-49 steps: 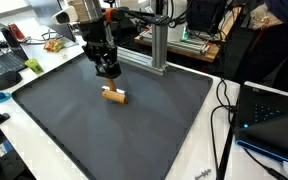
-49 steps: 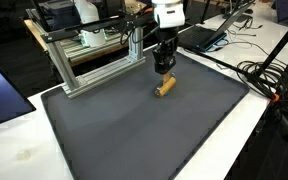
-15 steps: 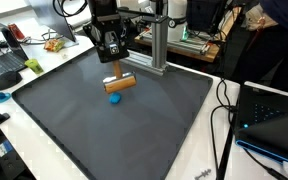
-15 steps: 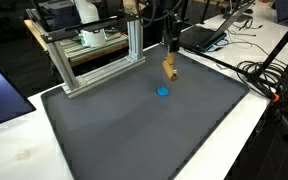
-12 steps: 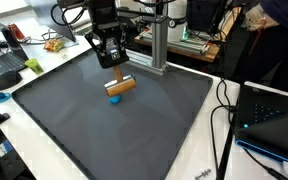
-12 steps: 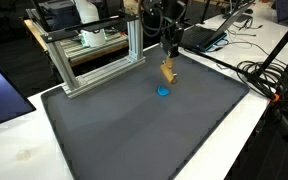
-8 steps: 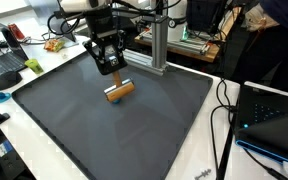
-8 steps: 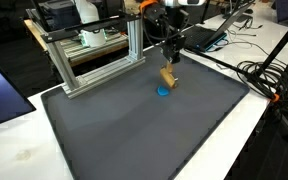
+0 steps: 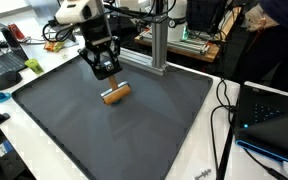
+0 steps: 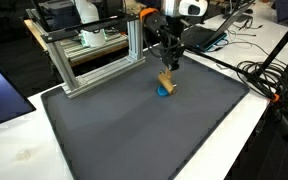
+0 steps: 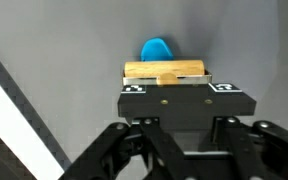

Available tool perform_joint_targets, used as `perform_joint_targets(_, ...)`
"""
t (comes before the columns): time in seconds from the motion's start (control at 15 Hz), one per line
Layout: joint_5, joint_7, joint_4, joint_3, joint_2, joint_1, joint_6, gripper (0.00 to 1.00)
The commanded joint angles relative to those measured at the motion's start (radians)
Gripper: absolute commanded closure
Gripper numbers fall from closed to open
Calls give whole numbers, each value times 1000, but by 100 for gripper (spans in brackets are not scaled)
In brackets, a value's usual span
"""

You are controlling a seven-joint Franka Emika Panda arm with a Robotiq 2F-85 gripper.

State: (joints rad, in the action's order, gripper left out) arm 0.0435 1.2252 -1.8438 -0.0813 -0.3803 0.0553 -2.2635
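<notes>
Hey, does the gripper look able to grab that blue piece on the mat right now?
Probably not: the gripper is shut on the handle of the wooden roller, which sits between it and the blue piece, blocking the way.

Quantity: one wooden roller (image 9: 115,94), one blue piece (image 11: 157,50), one dark mat (image 9: 134,130), one aluminium frame (image 10: 135,40).

In the wrist view I see only the top of the blue piece (image 11: 156,49); the wooden roller (image 11: 165,71) covers the rest. In an exterior view the wooden roller (image 9: 115,94) hides it only partly. The fingertips of the gripper (image 11: 167,80) I cannot make out.
</notes>
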Motion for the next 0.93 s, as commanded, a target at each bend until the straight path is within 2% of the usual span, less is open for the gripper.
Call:
perform_joint_targets(0.0,-13,16,34,-1,-20,13,30,78)
perform_joint_targets(0.87,-43,4,-1,6,-19,11,18,78)
